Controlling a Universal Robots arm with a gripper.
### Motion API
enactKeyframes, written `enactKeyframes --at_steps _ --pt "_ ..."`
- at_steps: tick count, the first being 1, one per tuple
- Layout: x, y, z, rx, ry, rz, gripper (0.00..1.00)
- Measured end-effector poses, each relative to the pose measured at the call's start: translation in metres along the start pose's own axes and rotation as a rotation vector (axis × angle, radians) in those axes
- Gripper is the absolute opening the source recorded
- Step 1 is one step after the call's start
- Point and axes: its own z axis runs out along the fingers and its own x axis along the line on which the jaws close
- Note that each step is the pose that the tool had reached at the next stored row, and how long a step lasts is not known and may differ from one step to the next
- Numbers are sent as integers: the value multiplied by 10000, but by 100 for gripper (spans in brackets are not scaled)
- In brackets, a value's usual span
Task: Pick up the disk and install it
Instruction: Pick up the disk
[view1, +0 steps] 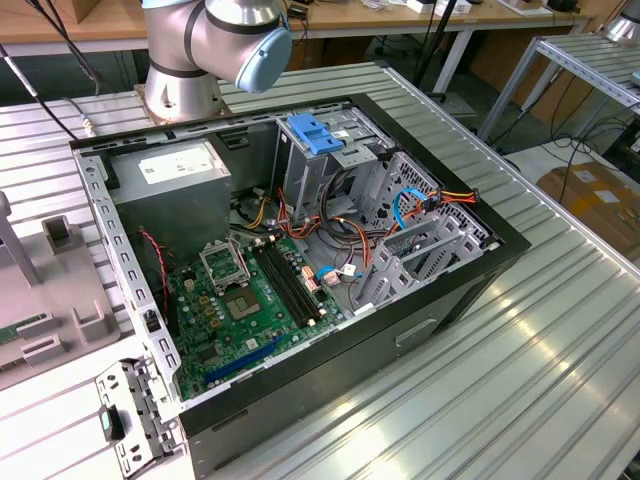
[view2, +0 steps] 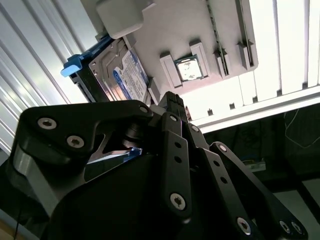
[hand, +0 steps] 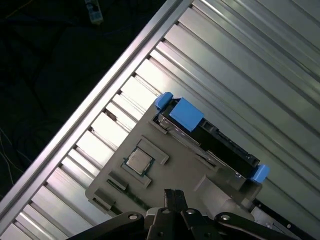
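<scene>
My claw (hand: 174, 194) hangs with its slim black fingertips pressed together and nothing gripped between them; in the second wrist view it (view2: 175, 102) shows bolted matte linkages. Below it lies a grey moulded holder (hand: 165, 145) on the ribbed aluminium bench (hand: 250, 60). The disk (hand: 225, 147) sits in a slot along the holder's edge, a flat metal slab with blue plastic rails, its white-and-blue label (view2: 131, 80) facing the second wrist camera. A square, shiny processor chip (hand: 138, 161) rests in a pocket nearby. In the exterior view, the open black computer case (view1: 480, 270) lies on the bench.
</scene>
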Motion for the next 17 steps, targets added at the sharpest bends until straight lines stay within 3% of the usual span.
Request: enactKeyframes --at_steps 7,17 --pt "0 0 0 -2 14 -295 11" --pt "0 0 0 -5 51 -1045 11"
